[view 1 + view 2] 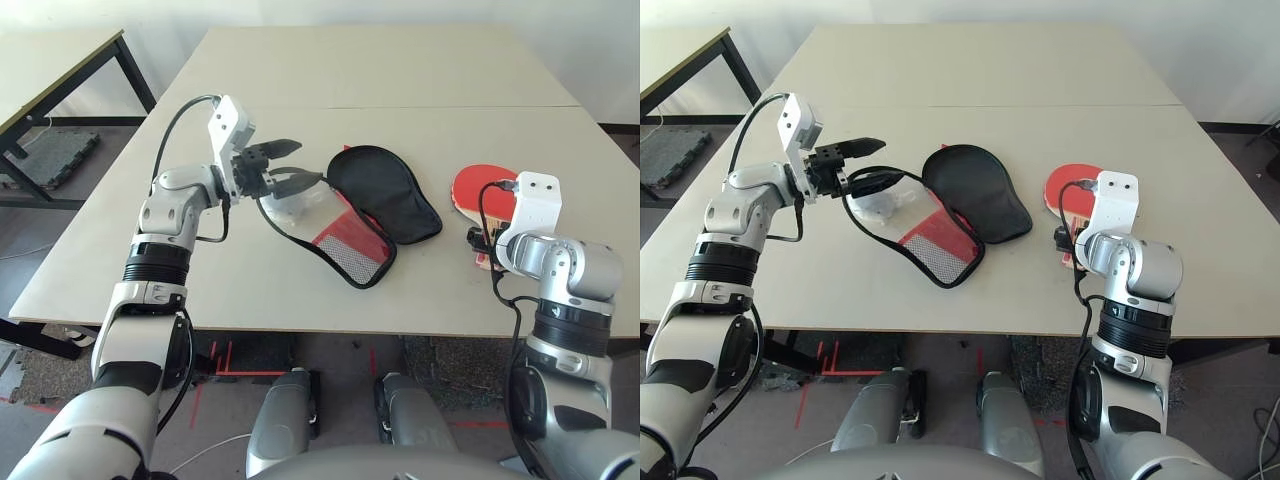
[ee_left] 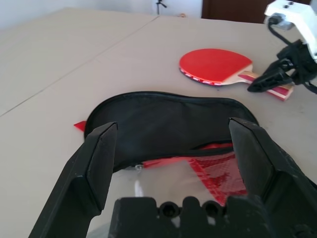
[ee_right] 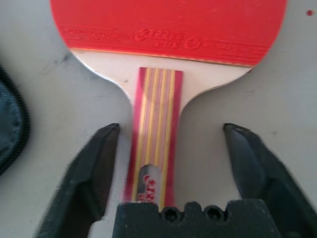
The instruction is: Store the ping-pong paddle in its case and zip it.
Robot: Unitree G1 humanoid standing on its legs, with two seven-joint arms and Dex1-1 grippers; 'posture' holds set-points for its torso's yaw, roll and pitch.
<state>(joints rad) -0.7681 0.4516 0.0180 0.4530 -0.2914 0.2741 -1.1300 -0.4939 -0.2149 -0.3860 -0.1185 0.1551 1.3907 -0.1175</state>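
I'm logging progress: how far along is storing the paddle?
Done: the case lies unzipped and open. In hand: the right gripper straddles the paddle handle, fingers open, not gripping; the left gripper is open at the case. Left: grasping, inserting, zipping.

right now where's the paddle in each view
Left eye view: ping-pong paddle at right, partly behind the right arm.
Right eye view: at right of centre.
Left wrist view: upper right.
Right wrist view: centre, handle between the fingers.
Shared landmark: the case beside it.
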